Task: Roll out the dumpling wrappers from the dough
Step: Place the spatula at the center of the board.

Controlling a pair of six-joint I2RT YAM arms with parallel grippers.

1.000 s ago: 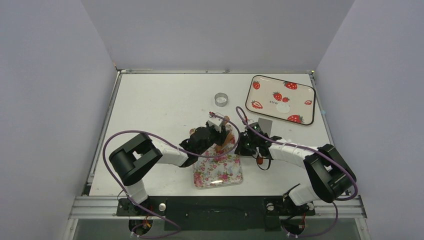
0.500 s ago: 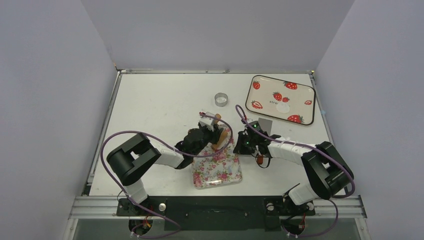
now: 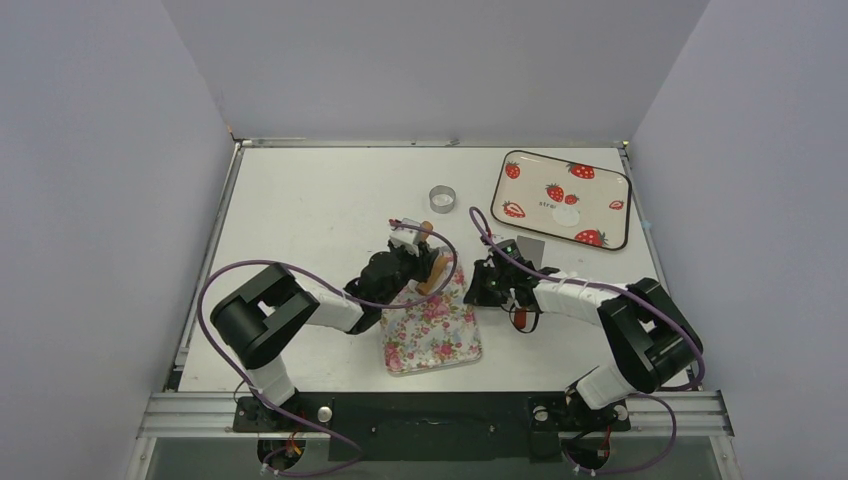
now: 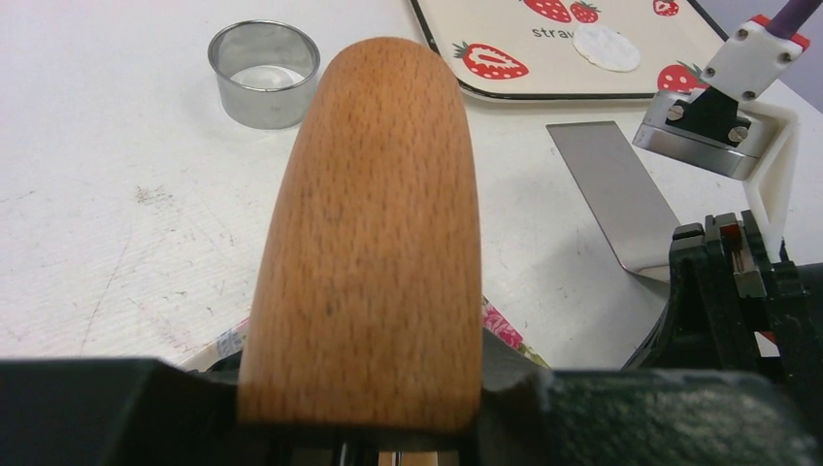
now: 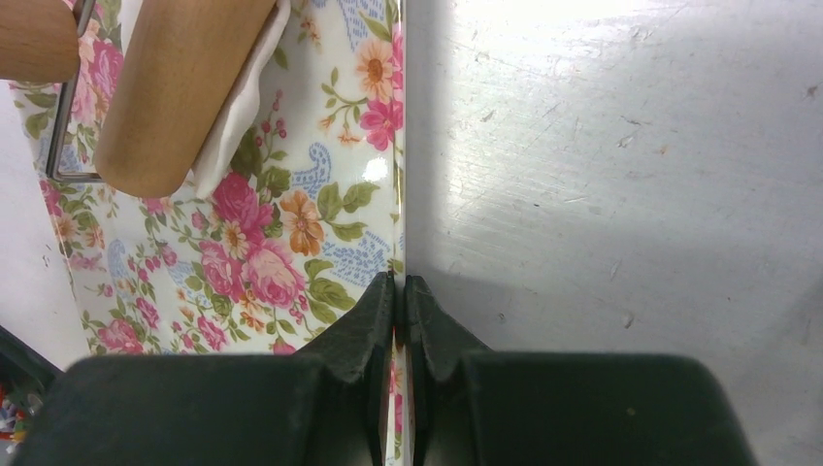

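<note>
Because the floral tray (image 5: 291, 233) would likely be sliding under a rolling stroke, we are clamping the right hand (image 5: 400, 296) onto its rim at the 3 o'clock edge, both fingers pinched tight on the thin lip. We are gripping the wooden roller (image 4: 374, 233) in the left hand (image 3: 415, 268) and laying it over the tray's far end, so it is bearing on the dough (image 5: 243, 107), a white patch showing under the roller. Out at 12 o'clock the metal ring (image 3: 441, 198) is sitting on the worktop (image 3: 320, 200), probably for cutting. At 2 o'clock one dumpling wrapper (image 3: 566, 215) is lying on the strawberry tray (image 3: 535, 172), with the spatula blade (image 4: 616, 194) resting between.
</note>
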